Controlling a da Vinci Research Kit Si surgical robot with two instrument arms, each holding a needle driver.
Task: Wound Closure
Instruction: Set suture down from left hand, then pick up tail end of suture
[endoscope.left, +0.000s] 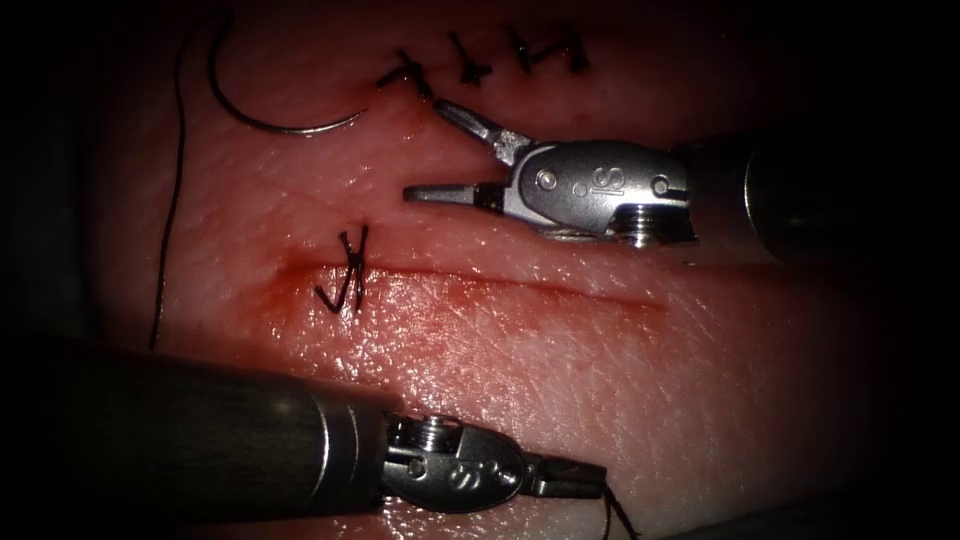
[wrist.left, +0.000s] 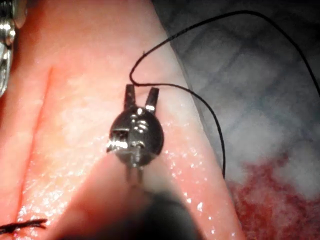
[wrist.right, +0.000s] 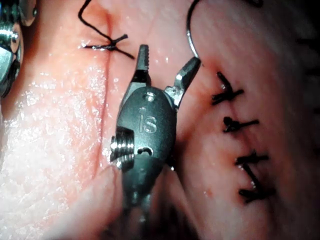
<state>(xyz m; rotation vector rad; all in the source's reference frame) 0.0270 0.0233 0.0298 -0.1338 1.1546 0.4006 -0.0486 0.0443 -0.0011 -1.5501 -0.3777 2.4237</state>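
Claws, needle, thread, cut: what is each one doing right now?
Right claw: open, holding nothing.
Left claw: slightly open, thread beside its tips.
Needle: lying free on the tissue.
Cut: mostly open, one knot tied.

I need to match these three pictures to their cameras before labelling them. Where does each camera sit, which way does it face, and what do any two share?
Endoscope view: above and in front, facing the cut in the tissue; left tool and open right tool show.
Left wrist view: on the left arm, looking along its shaft at its own tool, near thread.
Right wrist view: on the right arm, looking along its shaft at its open tool, near the needle.
Shared: endoscope and right wrist views both show the needle lying free.
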